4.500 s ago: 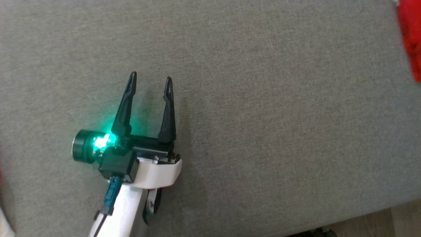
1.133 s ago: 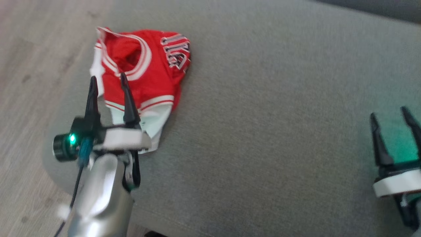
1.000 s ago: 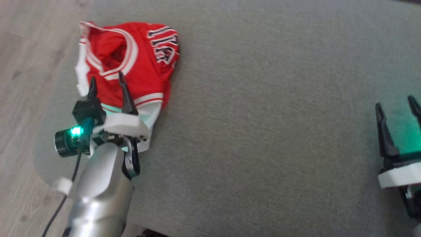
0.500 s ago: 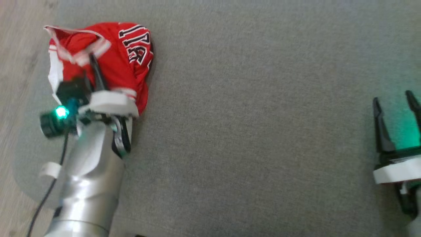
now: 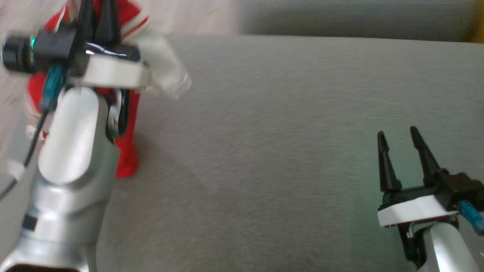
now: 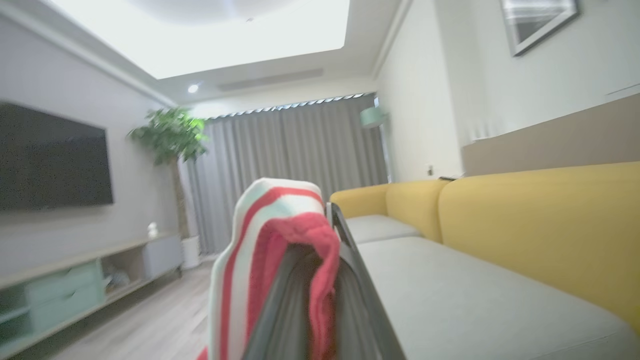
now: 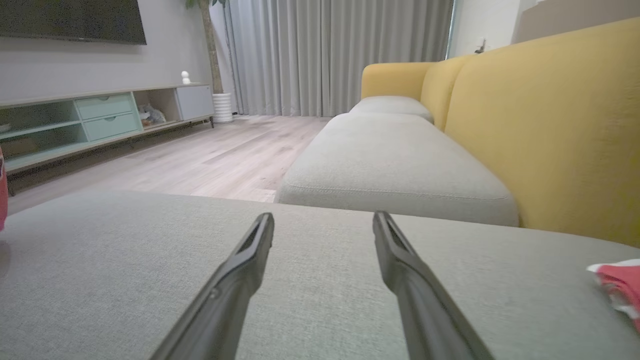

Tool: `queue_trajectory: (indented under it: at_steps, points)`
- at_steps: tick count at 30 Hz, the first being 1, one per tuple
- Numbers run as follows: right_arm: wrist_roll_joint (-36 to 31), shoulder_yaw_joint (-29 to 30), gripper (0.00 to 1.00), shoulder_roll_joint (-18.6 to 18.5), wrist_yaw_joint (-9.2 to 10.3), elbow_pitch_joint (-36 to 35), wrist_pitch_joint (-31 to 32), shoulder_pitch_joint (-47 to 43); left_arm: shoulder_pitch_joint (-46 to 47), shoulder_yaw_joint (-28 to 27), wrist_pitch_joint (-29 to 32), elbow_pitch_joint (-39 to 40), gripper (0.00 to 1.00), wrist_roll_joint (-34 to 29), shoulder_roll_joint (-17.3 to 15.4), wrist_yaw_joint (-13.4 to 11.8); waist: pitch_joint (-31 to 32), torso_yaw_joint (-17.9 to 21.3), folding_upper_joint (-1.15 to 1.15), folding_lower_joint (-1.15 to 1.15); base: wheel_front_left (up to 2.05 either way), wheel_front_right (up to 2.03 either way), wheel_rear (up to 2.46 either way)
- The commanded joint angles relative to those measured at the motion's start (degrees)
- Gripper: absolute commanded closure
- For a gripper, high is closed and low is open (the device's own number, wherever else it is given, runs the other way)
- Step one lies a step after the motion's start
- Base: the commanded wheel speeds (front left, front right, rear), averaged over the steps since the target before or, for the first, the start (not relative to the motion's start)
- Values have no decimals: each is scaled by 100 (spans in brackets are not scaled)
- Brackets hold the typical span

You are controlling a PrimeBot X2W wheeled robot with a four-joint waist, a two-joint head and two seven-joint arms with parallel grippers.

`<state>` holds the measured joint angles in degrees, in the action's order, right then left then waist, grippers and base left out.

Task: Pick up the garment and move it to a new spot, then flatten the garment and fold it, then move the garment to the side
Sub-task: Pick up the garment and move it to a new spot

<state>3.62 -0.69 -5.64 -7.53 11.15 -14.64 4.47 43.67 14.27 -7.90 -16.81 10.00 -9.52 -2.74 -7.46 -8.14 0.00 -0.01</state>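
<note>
Lifted since half a second ago, the red and white striped fabric jersey [image 5: 126, 158] now hangs at the upper left of the head view; the left hand [image 5: 96, 15] is pinched narrow on its striped trim; whether the jersey's lower end touches the grey upholstered sofa cushion [image 5: 264, 132] I cannot tell; at the lower right, well apart, the right hand [image 5: 397, 133] sits above the cushion with fingers spread wide, holding nothing.
</note>
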Motion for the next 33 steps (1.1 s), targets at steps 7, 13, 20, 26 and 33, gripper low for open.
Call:
queue_trajectory:
  at_steps: [7, 13, 20, 26, 33]
  points:
    - [224, 54, 0, 229, 4, -202, -36, 31, 1184, 292, 838, 643, 100, -388, -331, 240, 697, 1768, 0, 1, 0, 0, 0]
    - [281, 69, 0, 270, 4, -268, -36, 110, 1674, 497, 1041, 566, 100, -440, -164, 306, 606, 2429, 0, 1, 0, 0, 0]
    - [606, -56, 0, 275, 4, -386, -36, 175, 1421, 717, 1018, 62, 100, -292, 65, 355, 248, 2818, 0, 1, 0, 0, 0]
    - [794, -177, 0, 275, 4, -386, -36, 302, 448, 911, 650, -458, 100, -177, 110, 321, -204, 2840, 0, 1, 0, 0, 0]
    - [834, -325, 0, 276, 4, -217, -36, 254, -1440, 963, -457, -1665, 0, 284, 313, 263, -470, 2513, 0, 1, 0, 0, 0]
